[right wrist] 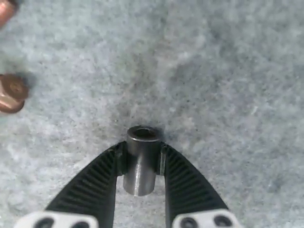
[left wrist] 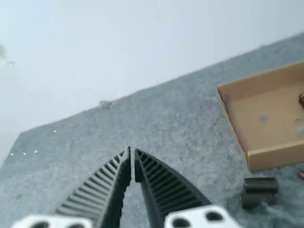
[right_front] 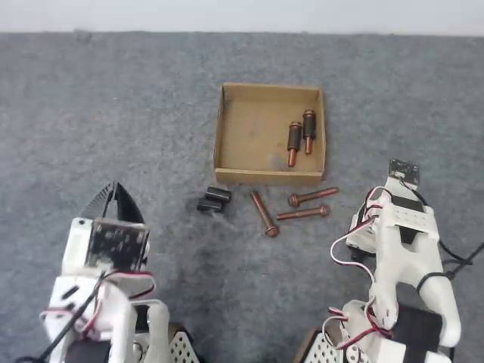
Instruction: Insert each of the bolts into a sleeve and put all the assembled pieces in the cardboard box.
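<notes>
The left gripper (right_front: 114, 189) sits near left, claw pressed together, empty. Two loose sleeves (right_front: 214, 199) and three bolts (right_front: 265, 214) lie just near of the cardboard box (right_front: 220, 132), which holds two assembled pieces (right_front: 294, 138). Near right, the right gripper (right wrist: 141, 152) pinches a black sleeve (right wrist: 140, 175)

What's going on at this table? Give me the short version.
The right gripper is shut on a black sleeve over the grey mat. The left gripper is shut and empty. Two assembled pieces lie in the cardboard box; three bolts and two loose sleeves lie between it and the arms.
</notes>
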Action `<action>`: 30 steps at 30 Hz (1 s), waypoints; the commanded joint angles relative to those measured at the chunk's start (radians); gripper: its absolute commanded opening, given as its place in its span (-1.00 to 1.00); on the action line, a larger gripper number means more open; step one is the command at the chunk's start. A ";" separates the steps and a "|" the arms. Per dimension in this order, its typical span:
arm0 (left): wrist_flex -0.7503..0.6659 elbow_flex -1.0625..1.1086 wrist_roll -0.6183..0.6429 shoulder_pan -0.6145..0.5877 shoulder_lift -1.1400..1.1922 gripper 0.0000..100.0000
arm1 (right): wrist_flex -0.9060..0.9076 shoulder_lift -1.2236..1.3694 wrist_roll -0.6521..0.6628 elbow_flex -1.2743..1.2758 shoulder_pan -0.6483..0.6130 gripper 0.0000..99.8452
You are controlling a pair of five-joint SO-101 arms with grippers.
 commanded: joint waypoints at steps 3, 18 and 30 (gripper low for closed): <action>0.072 -0.206 -0.009 -0.006 -0.015 -0.97 | -0.015 -0.028 0.015 0.000 -0.010 -0.99; 0.118 -0.524 -0.003 -0.006 0.315 -0.97 | -0.016 -0.028 0.015 0.000 -0.010 -0.99; 0.308 -0.745 -0.003 0.216 0.756 -0.97 | -0.015 -0.028 0.015 0.000 -0.004 -0.99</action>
